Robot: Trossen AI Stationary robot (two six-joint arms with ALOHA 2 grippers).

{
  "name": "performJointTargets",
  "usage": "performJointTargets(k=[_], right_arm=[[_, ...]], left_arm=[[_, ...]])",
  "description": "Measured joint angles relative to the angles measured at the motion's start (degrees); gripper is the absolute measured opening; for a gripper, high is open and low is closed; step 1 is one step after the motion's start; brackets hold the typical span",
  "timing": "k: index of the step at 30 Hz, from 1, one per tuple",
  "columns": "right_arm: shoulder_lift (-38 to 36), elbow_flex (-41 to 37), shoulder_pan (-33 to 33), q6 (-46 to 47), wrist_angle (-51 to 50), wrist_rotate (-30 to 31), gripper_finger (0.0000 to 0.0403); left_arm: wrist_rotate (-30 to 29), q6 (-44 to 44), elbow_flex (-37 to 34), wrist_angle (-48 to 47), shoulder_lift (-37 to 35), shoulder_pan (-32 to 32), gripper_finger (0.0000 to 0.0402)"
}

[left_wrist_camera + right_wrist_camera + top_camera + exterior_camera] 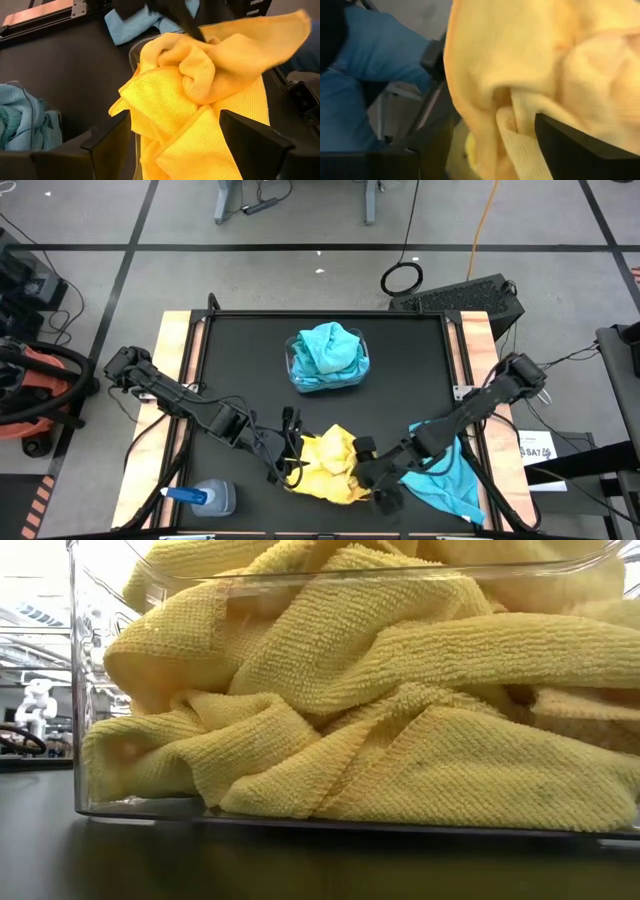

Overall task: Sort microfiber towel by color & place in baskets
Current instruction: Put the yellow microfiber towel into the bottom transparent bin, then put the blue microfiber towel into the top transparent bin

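Right now both arms meet at the near edge of the counter [230, 350], over the clear basket [85, 690] heaped with yellow microfiber towels [328, 463]. The right hand [383, 485] sits at the right side of that heap with its dark fingers [570, 145] parted; a fold of yellow cloth lies across them, but they look spread rather than pinching, so I take it as a cloth just let go into the basket. The left hand [291, 448] hovers at the left side of the same heap, fingers [107, 145] wide apart and holding nothing, yellow cloth just ahead of them.

Farther back, at the middle of the counter, the second basket [293, 363] is stuffed with turquoise towels [328, 352]. One more turquoise towel [448, 480] lies loose on the counter at near right, under the right arm. A spray bottle [205, 498] with a blue cap lies at near left, well apart from the cloths.

So the yellow sorting looks close to done, though the view there is poor and I cannot tell whether every yellow fold sits inside the rim. The next move, as I judge it, calls for the right hand to lift clear, pick up the loose turquoise towel and carry it to the far basket.
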Motion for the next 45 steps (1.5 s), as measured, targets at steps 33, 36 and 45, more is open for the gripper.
performJointTargets(k=[33, 36, 45], right_arm=[[-4.69, -7.36, 29.48, 64.18, -37.35, 5.88, 0.0286], [-4.69, -9.72, 32.91, 71.16, -34.41, 5.79, 0.0286], [-3.9, -17.64, 37.57, 81.68, -30.42, 5.6, 0.0286]], left_arm=[[-0.07, 4.9, 0.0, 3.23, 0.04, 1.9, 0.031], [-0.09, 5.53, 0.0, 3.21, 0.04, 1.98, 0.031], [0.5, 5.95, 0.0, 3.21, 0.04, 3.45, 0.031]])
